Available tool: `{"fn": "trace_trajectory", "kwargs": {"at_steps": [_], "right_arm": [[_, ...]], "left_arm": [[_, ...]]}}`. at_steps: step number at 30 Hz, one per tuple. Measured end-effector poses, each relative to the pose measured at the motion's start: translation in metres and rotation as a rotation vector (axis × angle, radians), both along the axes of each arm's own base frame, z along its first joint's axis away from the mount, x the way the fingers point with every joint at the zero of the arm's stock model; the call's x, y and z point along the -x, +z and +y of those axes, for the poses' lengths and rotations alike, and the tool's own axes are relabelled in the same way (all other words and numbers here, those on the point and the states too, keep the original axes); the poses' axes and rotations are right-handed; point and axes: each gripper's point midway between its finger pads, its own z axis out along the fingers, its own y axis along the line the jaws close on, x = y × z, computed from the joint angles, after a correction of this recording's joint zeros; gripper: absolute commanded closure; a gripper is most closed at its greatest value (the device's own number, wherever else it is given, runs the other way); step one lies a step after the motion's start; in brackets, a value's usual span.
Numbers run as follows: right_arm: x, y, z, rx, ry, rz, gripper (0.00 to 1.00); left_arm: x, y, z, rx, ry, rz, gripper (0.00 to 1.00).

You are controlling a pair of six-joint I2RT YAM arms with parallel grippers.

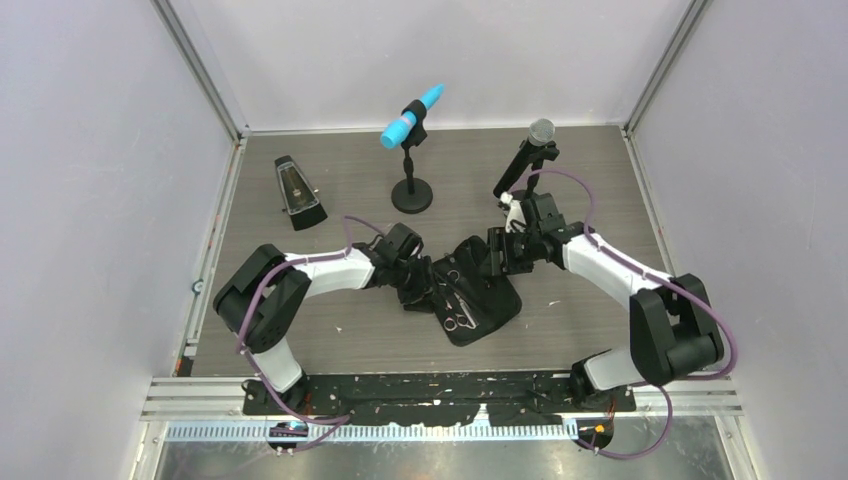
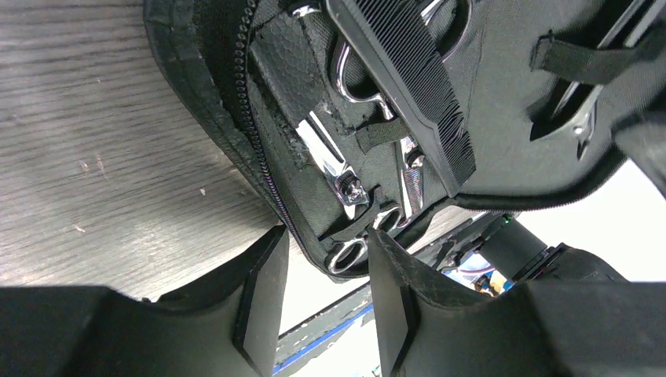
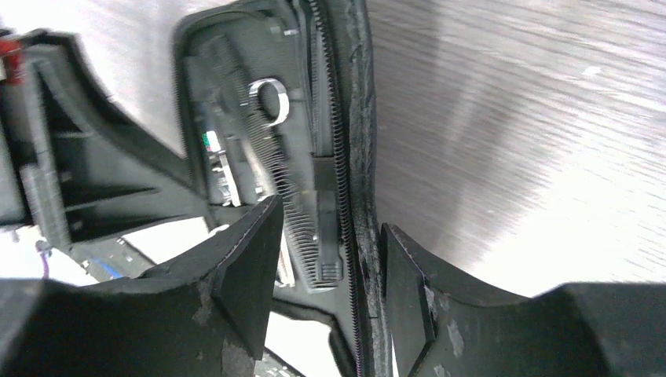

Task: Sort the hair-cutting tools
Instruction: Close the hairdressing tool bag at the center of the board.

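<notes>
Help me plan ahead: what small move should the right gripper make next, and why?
Probably close the right gripper on the case's zipper rim: the rim stands between its open fingers, and a grip there should let it fold that side over and shut the case.

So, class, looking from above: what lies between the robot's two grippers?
The open black zip case, with scissors and a comb strapped inside, lies between the left gripper and the right gripper; the top view shows it.

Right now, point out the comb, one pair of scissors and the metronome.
comb (image 2: 428, 102): left wrist view, on its teeth.
scissors (image 2: 323, 153): left wrist view, on the silver shank.
metronome (image 1: 298, 188): top view, on its front face.
</notes>
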Motion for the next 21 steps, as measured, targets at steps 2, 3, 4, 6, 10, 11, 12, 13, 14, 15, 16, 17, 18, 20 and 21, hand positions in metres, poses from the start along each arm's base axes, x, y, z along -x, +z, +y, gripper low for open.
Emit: {"fn": "trace_trajectory", "kwargs": {"at_steps": [2, 3, 4, 6, 10, 11, 12, 13, 14, 15, 16, 17, 18, 20, 21], "right_arm": [[0.005, 0.010, 0.010, -0.026, 0.028, -0.025, 0.45], [0.009, 0.015, 0.016, -0.040, 0.047, -0.036, 0.45], [0.013, 0.020, 0.022, -0.052, 0.065, -0.047, 0.45], [0.021, 0.027, 0.033, -0.077, 0.097, -0.062, 0.45], [0.041, 0.032, 0.055, -0.128, 0.153, -0.069, 0.46], [0.046, 0.030, 0.059, -0.138, 0.164, -0.062, 0.46], [0.051, 0.026, 0.063, -0.145, 0.171, -0.054, 0.46], [0.056, 0.021, 0.065, -0.149, 0.175, -0.039, 0.46], [0.062, 0.015, 0.068, -0.154, 0.180, -0.024, 0.47], [0.065, 0.010, 0.069, -0.157, 0.179, -0.010, 0.48], [0.069, 0.002, 0.072, -0.163, 0.178, 0.007, 0.49], [0.071, -0.004, 0.073, -0.165, 0.175, 0.025, 0.49], [0.073, -0.010, 0.075, -0.169, 0.171, 0.038, 0.51], [0.071, -0.013, 0.079, -0.198, 0.152, 0.060, 0.53], [0.070, -0.013, 0.082, -0.211, 0.148, 0.067, 0.54]], "left_arm": [[0.001, 0.000, -0.001, 0.001, 0.006, 0.004, 0.57], [0.001, -0.001, -0.001, 0.004, 0.009, 0.004, 0.57], [0.002, -0.001, -0.002, 0.009, 0.012, 0.005, 0.57], [0.003, -0.002, -0.005, 0.019, 0.019, 0.006, 0.56], [0.004, -0.003, -0.009, 0.051, 0.046, 0.012, 0.55], [0.003, -0.003, -0.011, 0.062, 0.051, 0.009, 0.55], [0.002, -0.003, -0.012, 0.072, 0.059, 0.007, 0.55], [0.002, -0.003, -0.013, 0.082, 0.065, 0.005, 0.54], [0.002, -0.002, -0.014, 0.091, 0.073, 0.004, 0.53], [0.002, -0.002, -0.014, 0.099, 0.078, 0.001, 0.53], [0.002, -0.002, -0.013, 0.107, 0.084, -0.003, 0.53], [0.003, -0.002, -0.012, 0.111, 0.087, -0.007, 0.52], [0.004, -0.002, -0.010, 0.113, 0.095, -0.010, 0.52], [0.007, -0.002, -0.004, 0.112, 0.114, -0.016, 0.52], [0.008, -0.002, 0.000, 0.108, 0.123, -0.023, 0.53]]}}
